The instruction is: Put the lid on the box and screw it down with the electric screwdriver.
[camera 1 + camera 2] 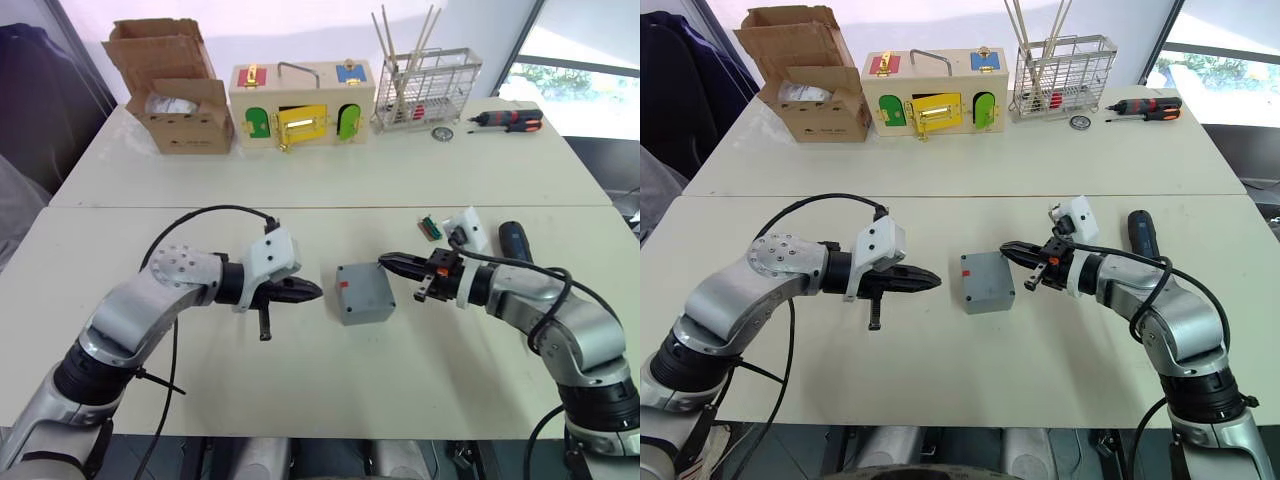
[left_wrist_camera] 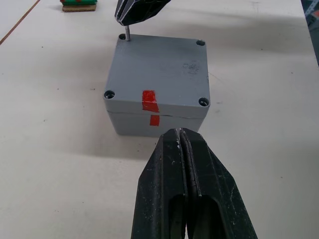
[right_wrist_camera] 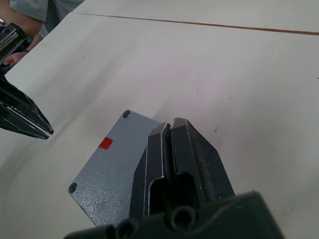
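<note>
Lid (image 2: 158, 69) sits seated on the box (image 2: 154, 119), red marks on both lined up across the seam, the pair standing in the middle of the near worktop (image 1: 300, 400) between the two arms. A screw (image 2: 127, 34) stands proud in one corner hole, under the tip of the right gripper (image 1: 392, 261), whose fingers are pressed together and seem to pinch it. The other three corner holes look recessed; whether screws sit in them I cannot tell. The left gripper (image 1: 308, 291) hovers just beside the opposite side of the box, fingers closed on nothing. The electric screwdriver (image 1: 516, 241) lies on the worktop beyond the right arm, untouched.

The step in hand appears to be setting that screw. Done well, it should drop upright into its hole before release, so the bit can find it. The left gripper could steady the box wall while the right one fetches the driver, since the light box may slide under sideways pressure.
</note>
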